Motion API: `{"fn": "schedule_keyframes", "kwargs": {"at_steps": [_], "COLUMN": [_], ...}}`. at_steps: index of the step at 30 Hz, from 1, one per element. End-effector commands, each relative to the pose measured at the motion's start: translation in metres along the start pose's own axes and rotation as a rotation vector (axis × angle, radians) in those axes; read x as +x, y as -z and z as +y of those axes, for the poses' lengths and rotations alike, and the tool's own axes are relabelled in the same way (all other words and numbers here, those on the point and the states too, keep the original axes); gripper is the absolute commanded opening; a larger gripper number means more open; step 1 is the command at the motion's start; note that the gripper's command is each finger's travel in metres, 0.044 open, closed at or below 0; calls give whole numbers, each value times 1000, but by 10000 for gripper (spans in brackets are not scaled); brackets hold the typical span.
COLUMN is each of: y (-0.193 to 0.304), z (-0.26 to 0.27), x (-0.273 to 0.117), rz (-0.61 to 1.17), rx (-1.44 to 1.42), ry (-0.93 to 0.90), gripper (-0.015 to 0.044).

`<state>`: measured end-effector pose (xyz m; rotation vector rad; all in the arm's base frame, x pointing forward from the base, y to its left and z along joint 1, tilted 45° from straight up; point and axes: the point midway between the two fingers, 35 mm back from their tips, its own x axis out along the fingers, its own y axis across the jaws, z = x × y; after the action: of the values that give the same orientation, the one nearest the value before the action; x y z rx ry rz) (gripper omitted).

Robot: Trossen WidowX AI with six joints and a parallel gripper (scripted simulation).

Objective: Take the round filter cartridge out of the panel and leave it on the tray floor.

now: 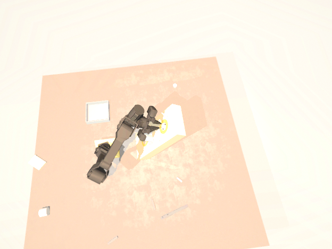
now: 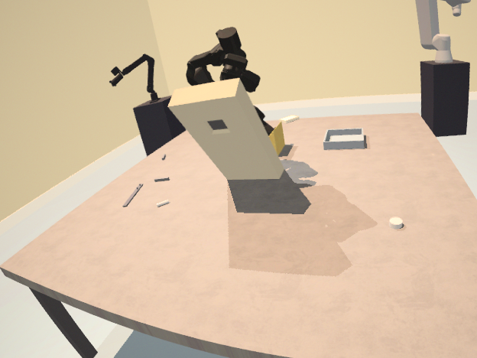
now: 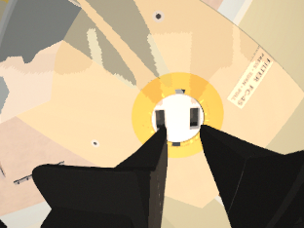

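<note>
The round white filter cartridge [image 1: 163, 126] [image 3: 177, 107] sits in the panel [image 1: 175, 116] [image 2: 246, 154] [image 3: 112, 117], inside a yellow ring. Its two dark slots stand upright side by side in the wrist view. My gripper [image 1: 160, 125] [image 3: 183, 132] is partly open, with nothing held between the fingers. The fingertips are close in front of the cartridge's face. The left tip overlaps the lower end of the left slot; the right tip is just below and right of the right slot. Contact cannot be told. The tray [image 1: 97, 122] [image 2: 343, 145] holds no cartridge.
The panel leans and casts a shadow on the table. A yellow piece [image 2: 279, 140] stands by the arm's base. A small white disc [image 1: 174, 85] [image 2: 395, 222], a long grey bar [image 1: 174, 212] [image 2: 132, 195], a white block [image 1: 37, 162] [image 2: 290, 118] and small sticks lie around.
</note>
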<state>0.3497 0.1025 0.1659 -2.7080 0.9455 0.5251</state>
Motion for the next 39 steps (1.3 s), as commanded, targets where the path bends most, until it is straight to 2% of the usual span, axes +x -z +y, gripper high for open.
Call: {"fn": "schedule_keyframes", "kwargs": {"at_steps": [1,39], "y": [0,0], "z": [0,1], "x": [8,24], "rz": [-1,5], "rx": [-7,-7], "ry": [2,3], "gripper": [116,116]}}
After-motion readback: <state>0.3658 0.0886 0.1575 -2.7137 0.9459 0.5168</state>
